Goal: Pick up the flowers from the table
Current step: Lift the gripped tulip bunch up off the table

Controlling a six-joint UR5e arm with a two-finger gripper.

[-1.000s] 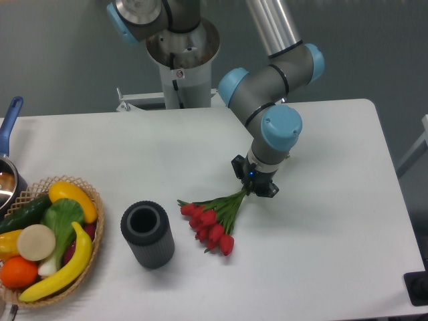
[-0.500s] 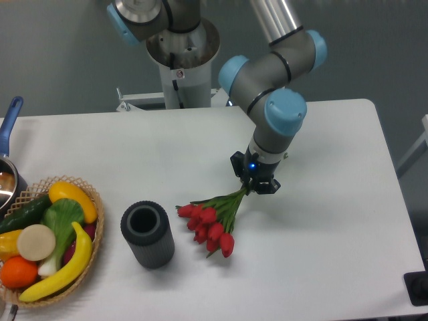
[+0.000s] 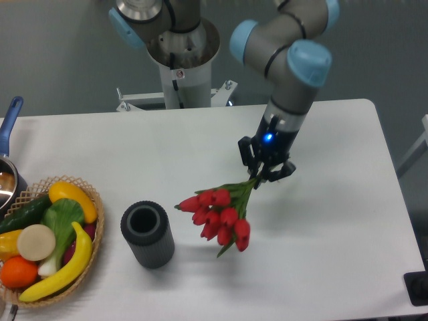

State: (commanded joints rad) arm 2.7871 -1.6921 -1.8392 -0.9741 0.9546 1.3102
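One bunch of flowers (image 3: pixel 219 214) hangs from the gripper (image 3: pixel 265 175), whose fingers are clamped on the green stem ends; red buds droop down and to the left of it, w/ a soft shadow on the table (image 3: pixel 334 234) under them, so the bunch looks lifted clear of the top, though contact at the lowest bud can't be ruled out. Arm (image 3: pixel 294 73) comes down from above, grey w/ light-blue joint caps, small blue light lit just above the fingers. Places rel. to the black cylinder (image 3: pixel 147 234), which stands upright, open end up, on the table: flowers just to its right, not touching; gripper further right and farther back; wicker basket (image 3: pixel 30 194) of fruit & veg well to its left at the table edge; pot w/ blue handle (image 3: pixel 9 127) beyond the basket, far left, partly cut off; robot base (image 3: pixel 182 53) behind it, past the table's rear edge.
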